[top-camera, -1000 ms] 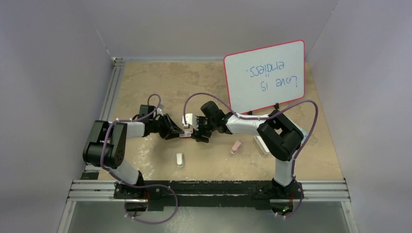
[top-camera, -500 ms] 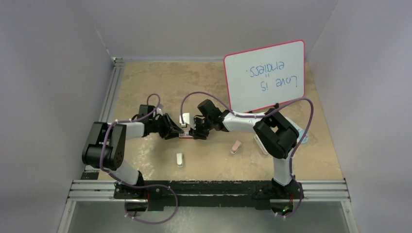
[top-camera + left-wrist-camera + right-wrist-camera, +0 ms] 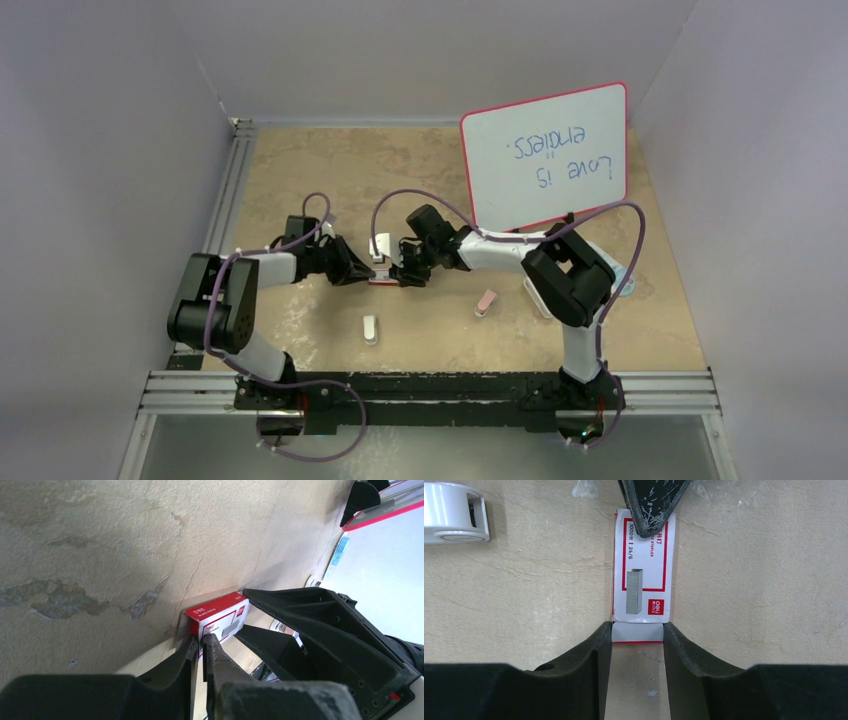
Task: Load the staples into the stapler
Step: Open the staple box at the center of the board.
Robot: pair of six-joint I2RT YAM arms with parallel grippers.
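Box (image 3: 643, 565) lies flat on the worktop (image 3: 749, 580), between my two arms. My left hand (image 3: 201, 641) is all but closed and grips nothing, tips together and pressing on one end of the box. My right hand (image 3: 637, 626) is about half open, clamped on the grey tray (image 3: 637, 633) sticking out the other end, one finger on each side. Staples themselves not visible. Stapler (image 3: 486, 301) lies well apart, to the right.

Staples hidden inside red box (image 3: 639, 575); only the grey tray (image 3: 638, 632) end shows between right gripper (image 3: 638, 630) fingers; box's far end covered by left gripper (image 3: 650, 529) tips. White stapler cut off at wrist view's left edge; from the top the box is too small to read.
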